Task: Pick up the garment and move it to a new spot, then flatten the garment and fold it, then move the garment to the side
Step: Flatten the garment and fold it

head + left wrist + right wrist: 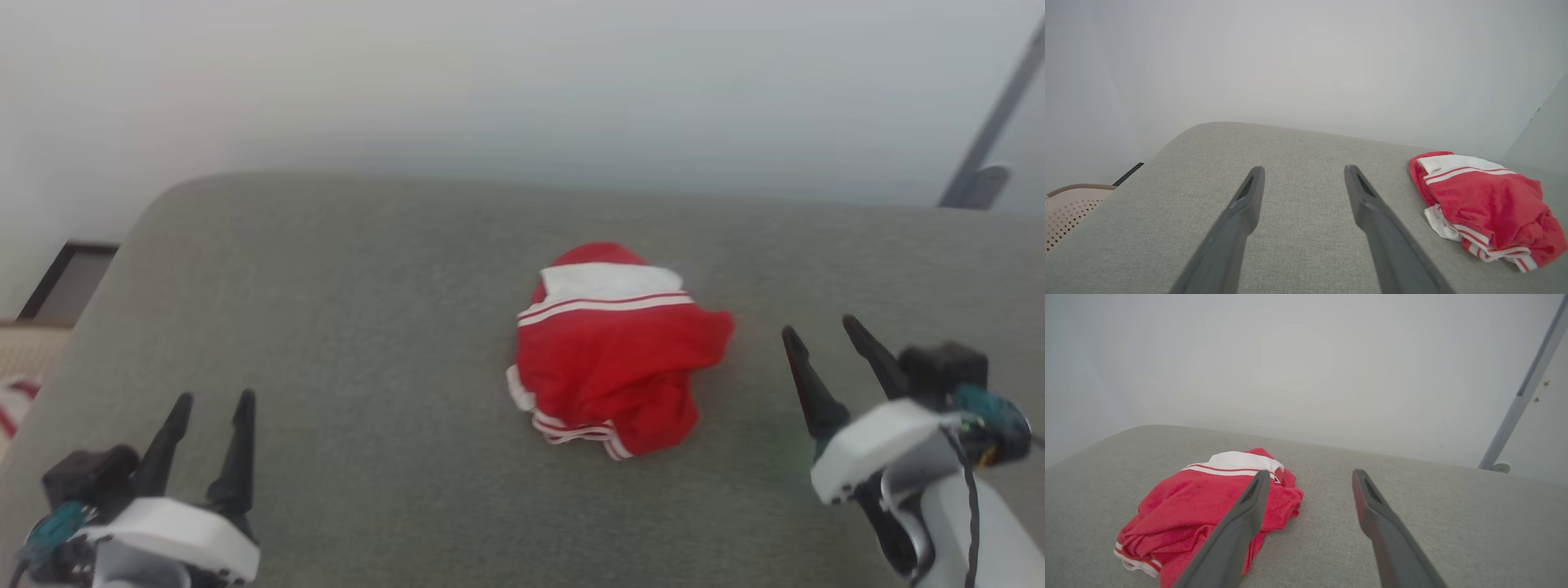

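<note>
Garment: A red jersey shirt [616, 359] lies crumpled in a heap near the middle of a grey upholstered cushion [326, 327], between the robot's two hands and touching neither.
Long axis: In the head view the heap runs near to far, slightly longer than it is wide. Its broad white band points towards the far wall [490, 82].
Look: Red cloth bunched in soft folds. A white band edged with thin red stripes crosses the far end, and striped white trim curls out at the near edge.
Materials: The cushion is a grey woven fabric with a rounded corner. The hands have dark, tapered fingers on white housings.
Left hand [216, 396]: Fingers spread wide, holding nothing, well to the garment's left.
Right hand [818, 326]: Fingers spread wide, holding nothing, near the garment's right side.
</note>
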You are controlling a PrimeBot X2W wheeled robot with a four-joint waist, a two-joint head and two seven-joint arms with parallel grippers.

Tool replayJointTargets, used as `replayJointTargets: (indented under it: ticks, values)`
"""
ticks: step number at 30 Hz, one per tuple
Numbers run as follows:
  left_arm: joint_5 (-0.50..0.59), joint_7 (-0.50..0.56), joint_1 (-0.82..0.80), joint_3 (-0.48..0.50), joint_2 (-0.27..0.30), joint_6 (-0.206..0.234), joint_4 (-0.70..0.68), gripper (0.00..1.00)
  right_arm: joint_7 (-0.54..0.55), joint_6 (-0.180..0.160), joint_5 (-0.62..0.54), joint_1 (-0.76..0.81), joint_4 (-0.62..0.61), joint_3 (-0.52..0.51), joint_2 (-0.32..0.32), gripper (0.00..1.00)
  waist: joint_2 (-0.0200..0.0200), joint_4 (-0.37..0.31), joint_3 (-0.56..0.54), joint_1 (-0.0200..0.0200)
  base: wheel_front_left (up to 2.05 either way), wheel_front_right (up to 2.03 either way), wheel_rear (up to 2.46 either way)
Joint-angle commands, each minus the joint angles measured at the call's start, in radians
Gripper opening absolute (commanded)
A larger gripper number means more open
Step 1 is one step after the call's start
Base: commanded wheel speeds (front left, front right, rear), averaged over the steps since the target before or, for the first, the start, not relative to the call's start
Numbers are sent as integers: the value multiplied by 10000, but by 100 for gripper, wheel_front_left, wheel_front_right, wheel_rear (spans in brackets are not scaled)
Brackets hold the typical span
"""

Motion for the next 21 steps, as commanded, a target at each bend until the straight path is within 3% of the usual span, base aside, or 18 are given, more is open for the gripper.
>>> replayJointTargets:
  ticks: [1, 11, 19, 20, 21]
  values:
    - [174, 10, -246, -86, -69, -64, -32, 100, 243, 0, 170, -354, 208, 114, -78, 100, 0, 459, 428, -1, 0, 0, 0]
    - [284, -14, -1325, -607, -472, -426, 165, 100, 2344, 0, 769, -2085, 1629, 840, -598, 100, 0, 1594, 1593, -1, 0, 0, 0]
    - [373, -77, -1831, -760, -702, -670, 595, 100, 3827, 0, 932, -2754, 2917, 1060, -638, 100, 0, 1988, 1933, -1, 0, 0, 0]
    - [377, -84, -1868, -758, -722, -704, 651, 100, 3992, 0, 919, -2822, 3082, 1087, -618, 83, 0, 2005, 1938, -1, 0, 0, 0]
    - [382, -87, -1894, -746, -728, -715, 708, 100, 4128, 0, 876, -2874, 3246, 1053, -612, 34, 0, 2013, 1939, -1, 0, 0, 0]
